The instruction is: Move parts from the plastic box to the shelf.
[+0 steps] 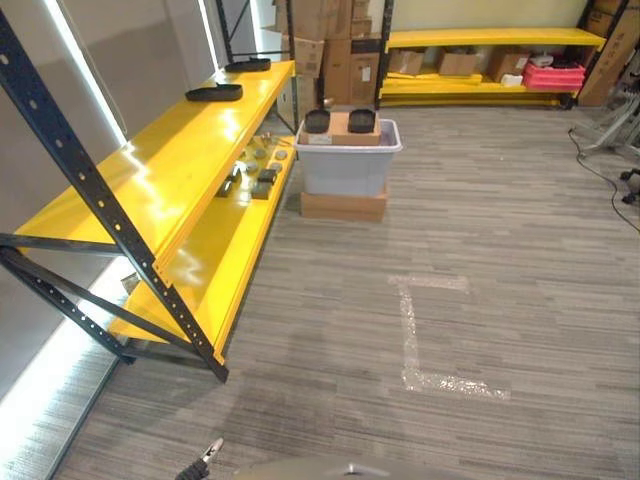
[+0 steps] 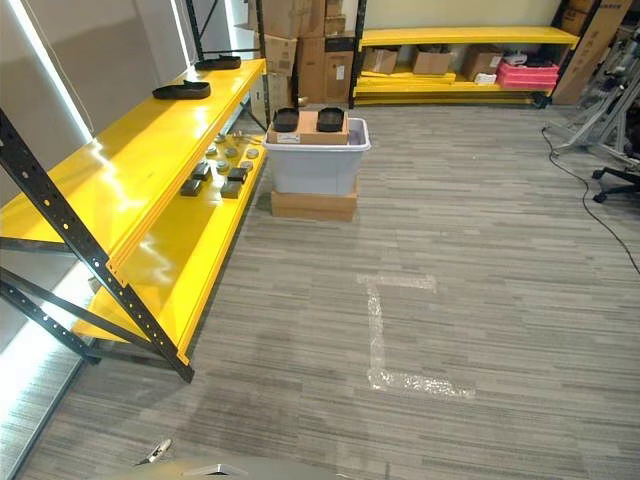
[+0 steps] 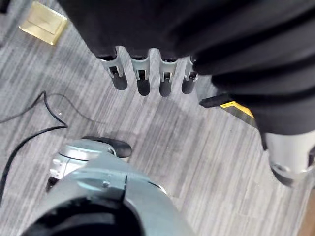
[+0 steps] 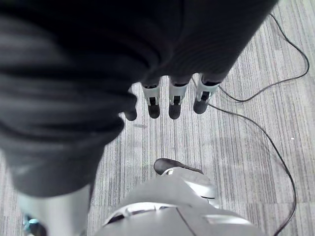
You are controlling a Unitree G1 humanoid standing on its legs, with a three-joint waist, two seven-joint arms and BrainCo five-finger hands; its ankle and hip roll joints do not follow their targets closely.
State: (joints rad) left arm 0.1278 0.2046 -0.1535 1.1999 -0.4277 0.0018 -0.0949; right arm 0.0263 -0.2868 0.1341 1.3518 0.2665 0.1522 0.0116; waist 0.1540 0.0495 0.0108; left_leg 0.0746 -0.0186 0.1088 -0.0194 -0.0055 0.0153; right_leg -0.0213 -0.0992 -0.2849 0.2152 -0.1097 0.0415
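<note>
Cardboard boxes (image 1: pixel 325 45) stacked by far wall; tape marks (image 1: pixel 420 335) on floor.

L hand (image 3: pixel 147 59) hanging down, fingers (image 3: pixel 143 81) straight – empty, R hand (image 4: pixel 172 73) same, fingers (image 4: pixel 174 104) relaxed

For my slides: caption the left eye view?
Grey plastic box on a cardboard box beside the yellow shelf, small parts already on it.

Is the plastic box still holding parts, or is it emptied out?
Not empty: the grey plastic box holds a cardboard tray at its rim with two black parts on it. Anything deeper inside is hidden.
</note>
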